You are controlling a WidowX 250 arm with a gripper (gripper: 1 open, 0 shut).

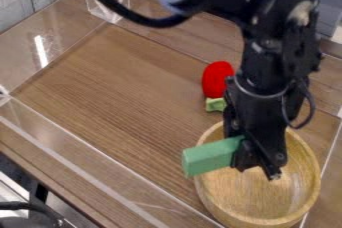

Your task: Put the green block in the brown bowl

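Observation:
The green block (pixel 210 158) hangs tilted over the left rim of the brown bowl (pixel 301 197), its left end sticking out past the rim. My gripper (pixel 251 156) is shut on the block's right end, pointing down over the bowl's inside. The bowl is a large light wooden one at the bottom right, partly hidden by my arm (pixel 274 62). Whether the block touches the rim I cannot tell.
A red strawberry toy with a green base (pixel 218 79) sits on the wooden table behind the bowl. Clear acrylic walls (pixel 54 47) fence the table on the left and front, with a clear stand (pixel 110 10) at the back left.

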